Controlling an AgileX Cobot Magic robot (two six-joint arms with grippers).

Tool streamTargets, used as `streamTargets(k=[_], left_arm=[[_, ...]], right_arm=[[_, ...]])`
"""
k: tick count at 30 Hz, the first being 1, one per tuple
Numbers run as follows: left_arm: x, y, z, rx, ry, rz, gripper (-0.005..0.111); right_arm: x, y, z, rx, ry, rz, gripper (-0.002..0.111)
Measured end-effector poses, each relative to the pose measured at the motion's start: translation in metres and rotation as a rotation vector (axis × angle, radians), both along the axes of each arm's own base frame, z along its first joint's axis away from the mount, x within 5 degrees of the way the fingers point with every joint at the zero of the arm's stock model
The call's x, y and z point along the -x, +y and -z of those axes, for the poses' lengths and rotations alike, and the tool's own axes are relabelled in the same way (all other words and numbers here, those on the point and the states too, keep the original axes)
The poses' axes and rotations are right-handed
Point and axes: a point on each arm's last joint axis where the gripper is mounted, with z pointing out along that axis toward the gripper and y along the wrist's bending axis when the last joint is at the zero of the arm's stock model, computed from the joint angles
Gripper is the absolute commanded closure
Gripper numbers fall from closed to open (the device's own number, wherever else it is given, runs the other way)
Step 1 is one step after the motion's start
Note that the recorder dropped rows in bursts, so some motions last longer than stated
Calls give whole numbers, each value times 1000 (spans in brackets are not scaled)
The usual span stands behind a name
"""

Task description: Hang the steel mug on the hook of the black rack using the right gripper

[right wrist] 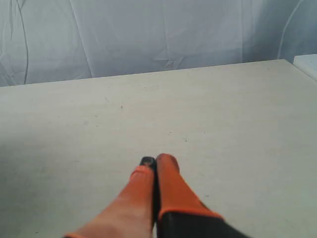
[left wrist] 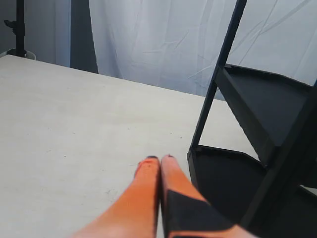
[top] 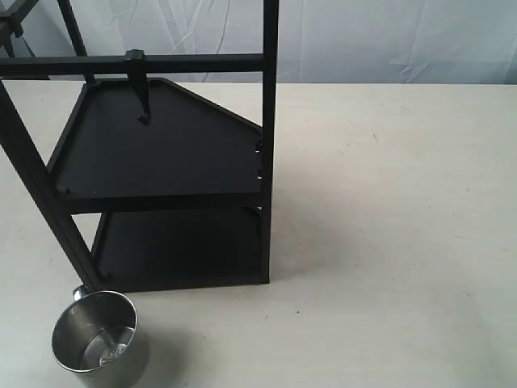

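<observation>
The steel mug (top: 98,339) stands upright on the table at the front left of the exterior view, just before the black rack (top: 161,153), its handle turned toward the rack's front leg. A black hook (top: 139,85) hangs from the rack's top bar. No gripper shows in the exterior view. My right gripper (right wrist: 156,161) is shut with nothing between its orange fingers, over bare table; neither mug nor rack shows in its wrist view. My left gripper (left wrist: 158,158) is also shut and empty, beside the black rack's lower shelf (left wrist: 228,178).
Pale table (top: 388,202) spreads to the right of the rack. A white cloth backdrop (top: 388,40) hangs behind it. A dark stand (left wrist: 19,29) rises at the table's far corner in the left wrist view.
</observation>
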Motion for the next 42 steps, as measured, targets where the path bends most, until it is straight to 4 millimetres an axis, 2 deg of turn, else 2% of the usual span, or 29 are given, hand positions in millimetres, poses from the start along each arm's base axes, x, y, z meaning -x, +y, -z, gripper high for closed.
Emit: streamTargets(k=[5, 7, 11, 14, 16, 20, 22, 26, 29, 32, 35, 37, 42], left_arm=[[0, 0, 0, 0, 0, 0, 105], [0, 0, 0, 0, 0, 0, 105], [0, 0, 0, 0, 0, 0, 105], [0, 0, 0, 0, 0, 0, 105], [0, 0, 0, 0, 0, 0, 105], [0, 0, 0, 0, 0, 0, 105], [0, 0, 0, 0, 0, 0, 105], [0, 0, 0, 0, -1, -1, 105], [0, 0, 0, 0, -1, -1, 105], [0, 0, 0, 0, -1, -1, 105], [0, 0, 0, 0, -1, -1, 105], [0, 0, 0, 0, -1, -1, 105], [0, 0, 0, 0, -3, -2, 105]], right_arm=[[-1, 0, -5, -49, -66, 5, 109], [-3, 1, -16, -242, -194, 23, 109], [-1, -7, -37, -750, -432, 84, 109], [2, -12, -48, -1011, -537, 105, 109], [5, -14, -58, -1070, -587, 88, 109], [12, -9, -85, -1008, -619, 18, 109], [15, -4, -102, -944, -558, -14, 109], [10, 7, -145, -661, -265, -13, 109], [-5, 12, -169, -415, 50, -34, 109], [-28, 19, -187, -265, 340, -124, 109], [-56, 28, -188, -222, 581, -250, 109], [-70, 35, -183, -220, 680, -329, 109], [-78, 56, -167, -178, 826, -451, 109]])
